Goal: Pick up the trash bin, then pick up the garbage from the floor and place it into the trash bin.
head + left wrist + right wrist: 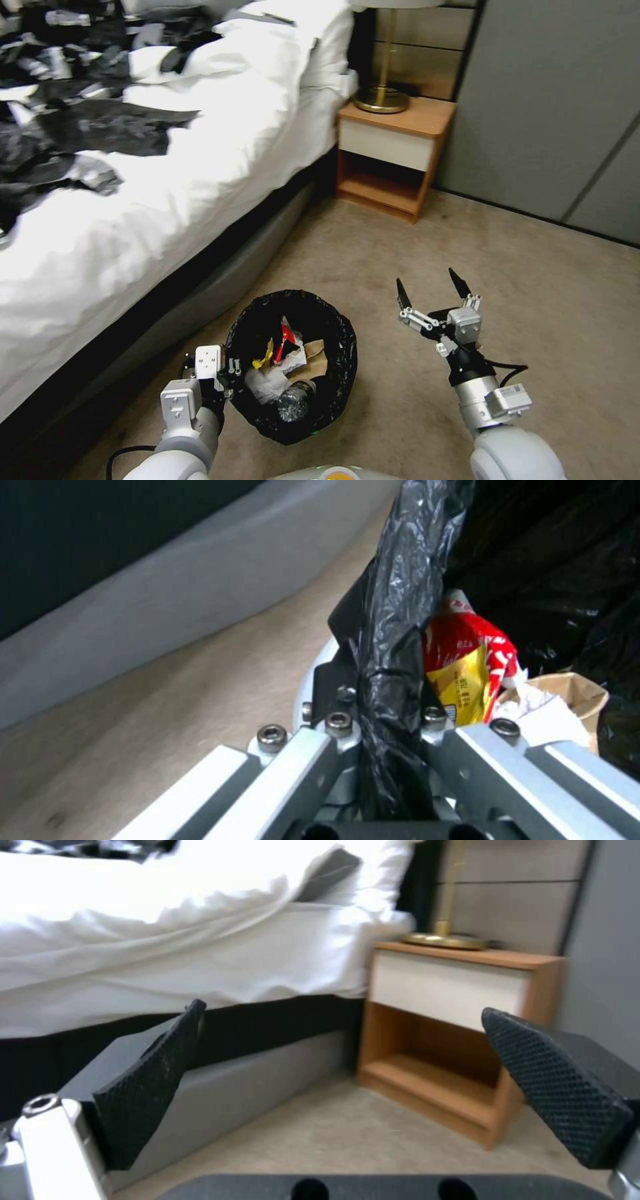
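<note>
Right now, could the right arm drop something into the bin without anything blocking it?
Probably yes. The right gripper hangs open beside the trash bin, which the left gripper holds by the rim, mouth open.

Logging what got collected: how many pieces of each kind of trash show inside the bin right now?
In the trash bin:
Red packet: 1
Yellow wrapper: 1
Brown paper bag: 1
White tissue clump: 1
Clear bottle: 1
Total: 5
</note>
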Available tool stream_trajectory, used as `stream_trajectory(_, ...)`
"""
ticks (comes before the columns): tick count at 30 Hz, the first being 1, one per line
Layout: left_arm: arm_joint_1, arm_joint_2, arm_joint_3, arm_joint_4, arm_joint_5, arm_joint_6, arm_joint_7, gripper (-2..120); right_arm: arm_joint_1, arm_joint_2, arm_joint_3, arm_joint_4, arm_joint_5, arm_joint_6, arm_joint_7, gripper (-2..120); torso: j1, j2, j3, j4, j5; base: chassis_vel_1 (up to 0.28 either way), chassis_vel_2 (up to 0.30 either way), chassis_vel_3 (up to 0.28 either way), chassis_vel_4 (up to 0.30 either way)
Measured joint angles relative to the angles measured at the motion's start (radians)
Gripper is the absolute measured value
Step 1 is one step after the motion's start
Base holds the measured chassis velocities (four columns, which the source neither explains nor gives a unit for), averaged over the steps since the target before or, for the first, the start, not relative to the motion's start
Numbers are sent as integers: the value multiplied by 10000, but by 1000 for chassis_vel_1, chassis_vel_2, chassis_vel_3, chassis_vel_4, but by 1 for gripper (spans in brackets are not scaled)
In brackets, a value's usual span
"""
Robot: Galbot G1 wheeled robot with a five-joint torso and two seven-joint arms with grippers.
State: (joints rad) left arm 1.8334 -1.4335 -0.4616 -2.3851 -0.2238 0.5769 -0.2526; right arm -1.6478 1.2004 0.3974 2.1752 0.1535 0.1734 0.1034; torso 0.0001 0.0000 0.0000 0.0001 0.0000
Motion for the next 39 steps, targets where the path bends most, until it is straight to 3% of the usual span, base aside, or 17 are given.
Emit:
stream_trajectory(11,275,-10,-34,-172,130,-21,6,0,-3,-46,-185,35,-41,-765,-30,100,0,-1,0,-2,0,128,123,134,122)
stream_trajectory(39,727,52,-71,-479,13,18,26,0,-101,-310,-660,9,-325,-728,-433,100,-1,0,0,-1,0,124,124,127,127)
